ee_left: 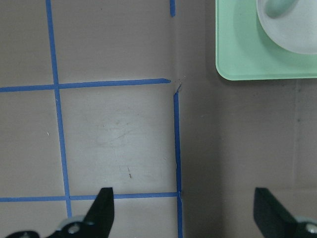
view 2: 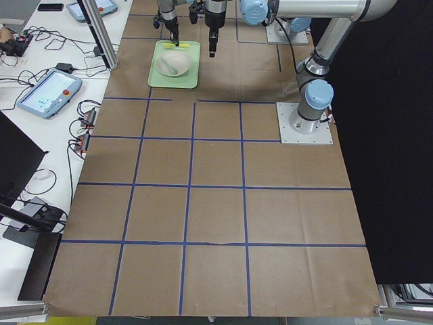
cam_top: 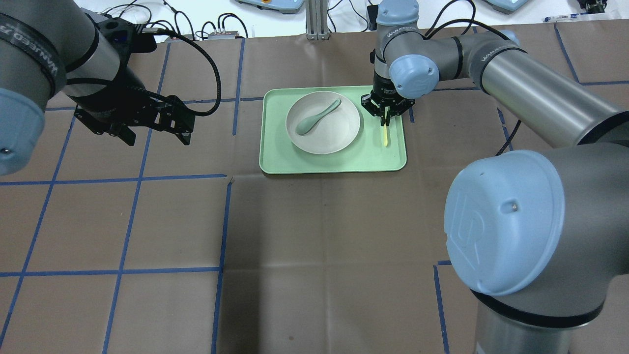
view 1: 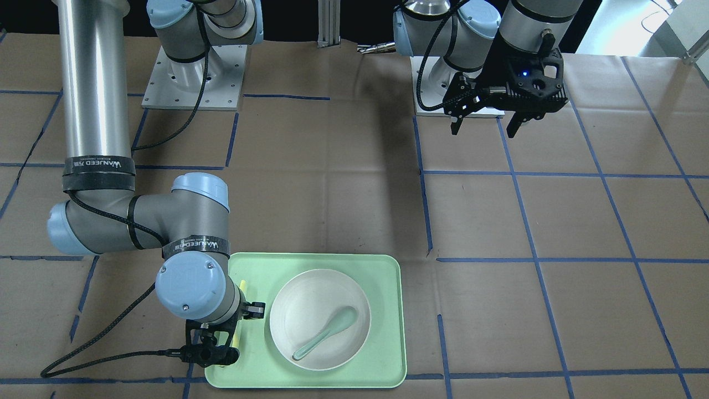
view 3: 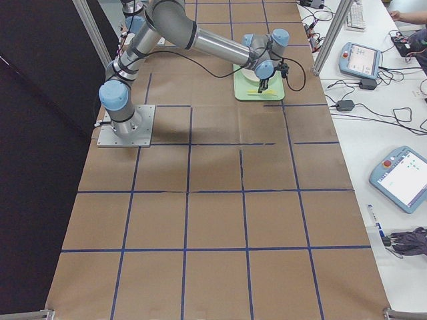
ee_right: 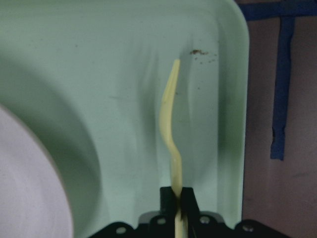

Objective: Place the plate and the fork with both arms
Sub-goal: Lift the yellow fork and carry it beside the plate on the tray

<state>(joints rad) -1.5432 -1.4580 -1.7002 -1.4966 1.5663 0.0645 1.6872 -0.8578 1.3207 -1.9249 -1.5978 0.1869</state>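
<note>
Right gripper [cam_top: 386,112] pinching the fork [cam_top: 385,135] at the green tray [cam_top: 334,163]
Its jaws are clamped near the middle of the pale-yellow fork, which runs along the strip of tray between the plate [cam_top: 341,132] and the tray's rim; a grey-green spoon [cam_top: 317,118] lies in the plate. The left gripper [cam_top: 158,135] hangs well apart from the tray over the paper-covered table [cam_top: 295,246], jaws spread wide, gripping nothing

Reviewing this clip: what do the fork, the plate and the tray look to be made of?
Fork: probably thin plastic; it is pale yellow and evenly coloured, with no metallic shine.
Plate: likely plastic or melamine, since it is off-white and matte with no glaze glints. Ceramic cannot be ruled out.
Tray: likely plastic; it is pale green and looks smoothly moulded, with rounded corners and a soft sheen.
</note>
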